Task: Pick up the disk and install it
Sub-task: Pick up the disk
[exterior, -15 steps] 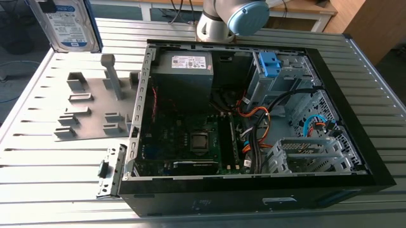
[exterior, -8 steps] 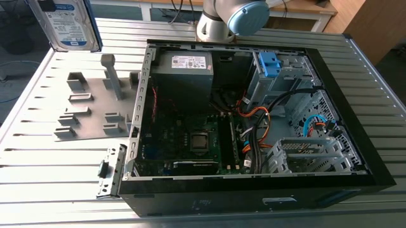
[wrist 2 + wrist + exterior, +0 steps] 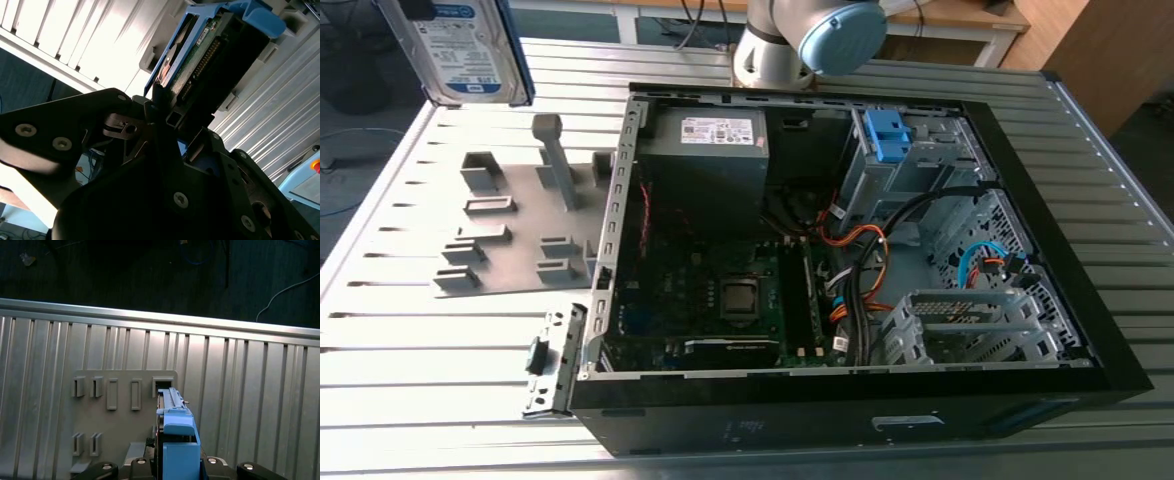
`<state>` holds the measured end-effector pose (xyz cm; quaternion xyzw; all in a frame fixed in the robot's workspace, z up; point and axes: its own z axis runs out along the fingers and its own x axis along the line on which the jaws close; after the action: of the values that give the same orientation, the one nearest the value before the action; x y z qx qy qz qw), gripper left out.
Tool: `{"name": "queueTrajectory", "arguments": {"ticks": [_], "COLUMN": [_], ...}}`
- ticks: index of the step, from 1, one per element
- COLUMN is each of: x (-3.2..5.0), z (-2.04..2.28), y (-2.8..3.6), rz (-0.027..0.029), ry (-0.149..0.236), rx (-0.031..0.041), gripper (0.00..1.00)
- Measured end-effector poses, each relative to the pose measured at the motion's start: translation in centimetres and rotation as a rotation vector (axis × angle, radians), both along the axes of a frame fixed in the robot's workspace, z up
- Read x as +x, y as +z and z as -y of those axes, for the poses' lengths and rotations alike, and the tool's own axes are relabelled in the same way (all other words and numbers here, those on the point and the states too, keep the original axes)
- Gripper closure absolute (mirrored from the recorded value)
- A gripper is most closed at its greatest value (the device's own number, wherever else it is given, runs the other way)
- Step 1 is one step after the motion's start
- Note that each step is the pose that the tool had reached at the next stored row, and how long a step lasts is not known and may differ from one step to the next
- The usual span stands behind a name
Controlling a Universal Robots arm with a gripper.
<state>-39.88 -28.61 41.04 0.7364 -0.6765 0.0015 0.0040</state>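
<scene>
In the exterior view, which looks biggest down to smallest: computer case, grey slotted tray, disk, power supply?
1. Computer case
2. Grey slotted tray
3. Disk and power supply look alike; the disk is cut off and maybe nearer the camera.

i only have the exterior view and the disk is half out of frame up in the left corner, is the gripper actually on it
observer: Yes. In the second wrist view the gripper is clamped on one end of the disk.
operator: what does the wrist see of it
observer: Its green circuit board and a row of connector pins, framed by the blue bracket.
operator: what's it over
observer: In the first wrist view the disk is in front of the grey slotted plate, its far tip overlapping an empty slot.
</scene>
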Motion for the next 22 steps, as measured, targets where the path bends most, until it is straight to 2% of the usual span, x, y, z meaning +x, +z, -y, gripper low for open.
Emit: {"name": "queueTrajectory", "arguments": {"ticks": [22], "x": [0.0], "z": [0.0], "y": [1.22], "rz": [0.0], "ry": [0.0], "rx": [0.0011], "gripper": [0.63]}}
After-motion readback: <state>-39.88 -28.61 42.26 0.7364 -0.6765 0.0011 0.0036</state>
